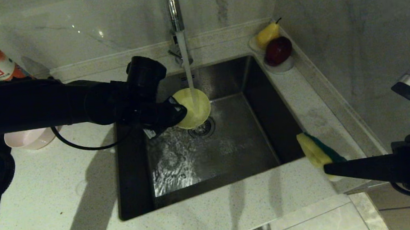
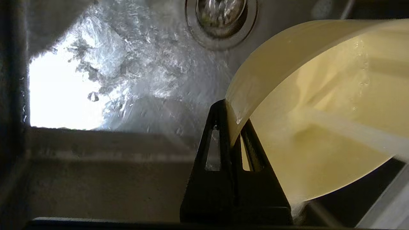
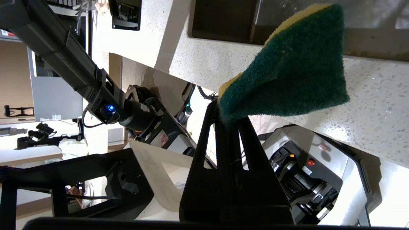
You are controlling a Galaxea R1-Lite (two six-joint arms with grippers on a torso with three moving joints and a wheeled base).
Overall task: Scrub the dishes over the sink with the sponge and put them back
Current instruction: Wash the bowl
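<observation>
Now, over the sink [image 1: 229,153]: running water from the tap [image 1: 174,9], wet basin floor, drain strainer [image 1: 202,129] just beside the bowl.

On the left arm, reaching in from the rear left edge of the basin: left tool [image 1: 181,111] [image 2: 235,127] clamped tight on the rim of the yellow bowl [image 1: 192,108] [image 2: 322,111], one finger outside the wall, one inside. Bowl tipped, mouth turned up and toward the rear left of the sink, stream landing inside it.

At the front right corner of the sink, above the surface [image 1: 52,198]: right tool [image 1: 329,169] [image 3: 228,119] pinched shut on one corner of the sponge [image 1: 317,152] [image 3: 287,70]. Sponge standing out past the fingertips, long axis pointing back toward the basin, green scouring face and yellow foam both in sight.

Key relation: bowl well apart from the sponge, lying across the basin toward the rear left of it, open mouth facing away from the sponge's side. Probably a rinse step, scrubbing not yet begun. Likely need: sponge carried leftward and inward across the basin, or bowl brought rightward to meet it, scouring face turned into the bowl's mouth.

Left on the surface: pink bowl [image 1: 30,138], mostly hidden under the left arm. Blue bowl not visible.
</observation>
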